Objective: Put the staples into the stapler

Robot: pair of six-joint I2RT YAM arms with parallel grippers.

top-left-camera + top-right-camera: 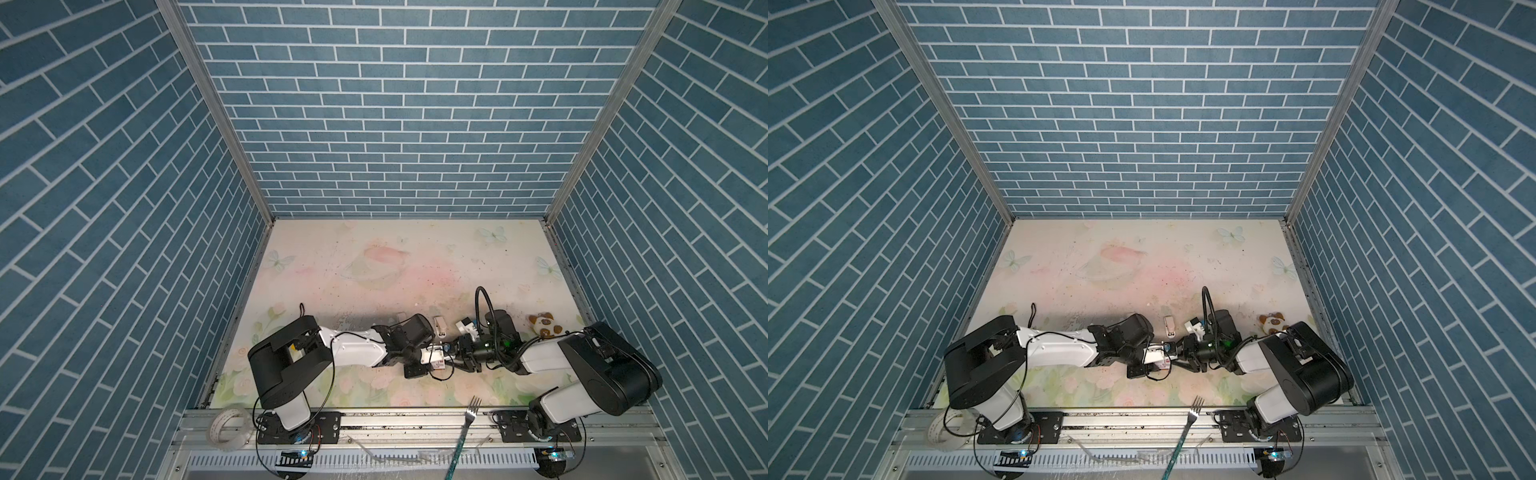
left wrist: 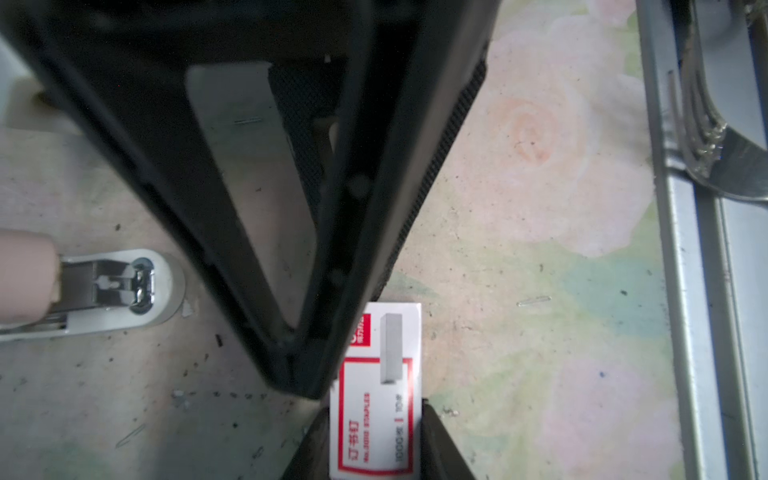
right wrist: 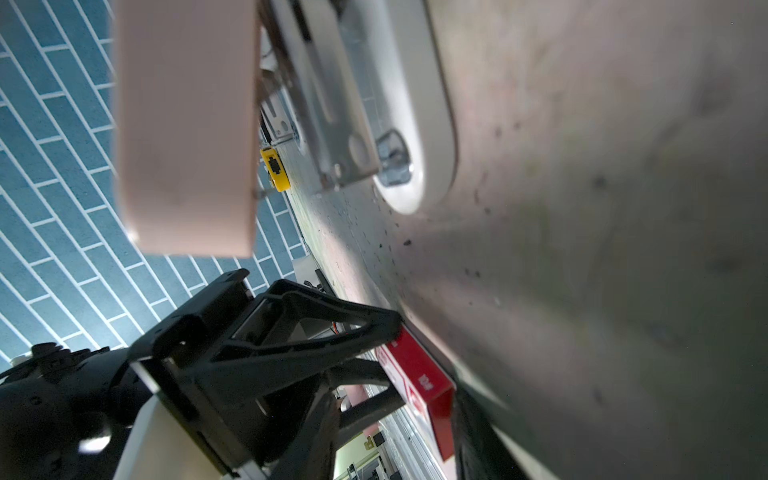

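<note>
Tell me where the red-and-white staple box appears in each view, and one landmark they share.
Both top views: the staple box sits low in the middle.
Left wrist: its printed label faces the camera.
Right wrist: its red sides and part of its white face show.
Shared landmark: the stapler, seen in all four.

Both top views: cam head high at front, tilted down + fwd, far off. Whole table point(image 1: 374, 266), both arms and brick wall point(image 1: 395, 104) in shot. The pair is near-identical, slight sideways shift only. Left wrist cam: v. close, looks down past left end effector point(image 2: 320, 374) onto table; sees stapler point(image 2: 108, 286), staple box point(image 2: 376, 399), fork point(image 2: 702, 124) at frame edge. Right wrist cam: v. close, low near table level, rolled so table runs steep; faces left arm + brick wall. Wrist views share stapler + staple box; top views show both, tiny.
</note>
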